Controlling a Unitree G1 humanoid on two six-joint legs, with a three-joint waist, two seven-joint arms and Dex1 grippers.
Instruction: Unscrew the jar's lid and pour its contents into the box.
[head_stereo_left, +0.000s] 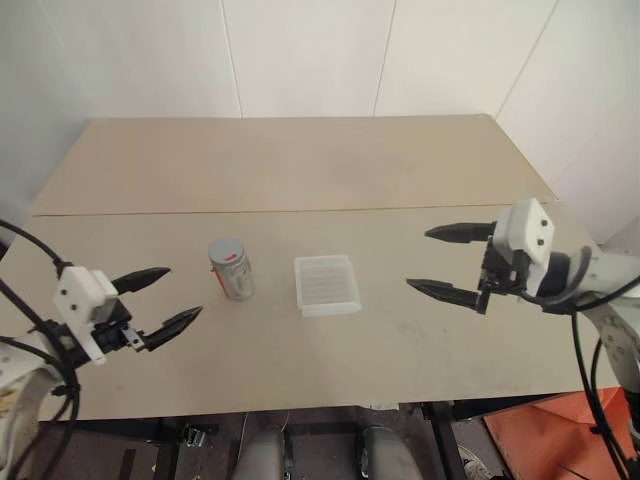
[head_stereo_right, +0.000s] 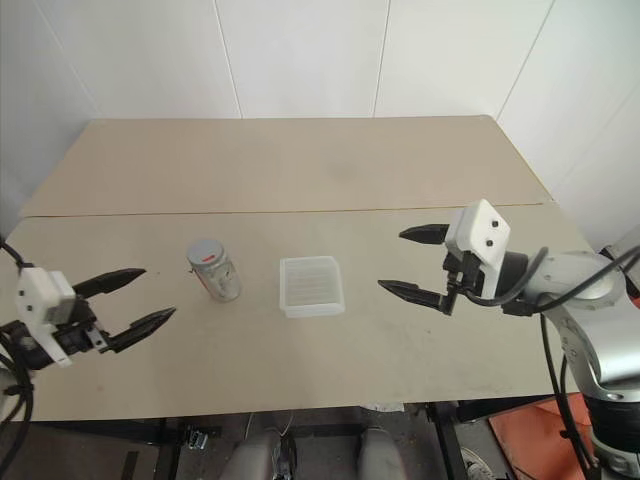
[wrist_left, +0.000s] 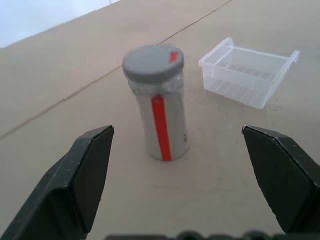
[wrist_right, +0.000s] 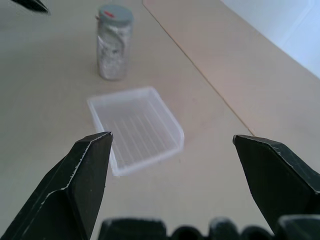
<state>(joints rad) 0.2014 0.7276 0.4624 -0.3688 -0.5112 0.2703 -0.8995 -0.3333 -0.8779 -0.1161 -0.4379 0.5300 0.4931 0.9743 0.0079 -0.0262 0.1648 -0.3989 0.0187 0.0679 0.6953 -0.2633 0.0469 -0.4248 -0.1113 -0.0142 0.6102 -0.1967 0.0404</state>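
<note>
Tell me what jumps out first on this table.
The small see-through jar with its grey screw lid on stands upright mid-table, the shallow translucent white plastic box just to its right. The open left gripper and open right gripper flank them, touching nothing.

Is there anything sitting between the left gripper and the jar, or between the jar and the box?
Nothing visible. The left gripper is open with only bare table between it and the jar, lid on. The box lies apart beside the jar, with bare tabletop between them.
</note>
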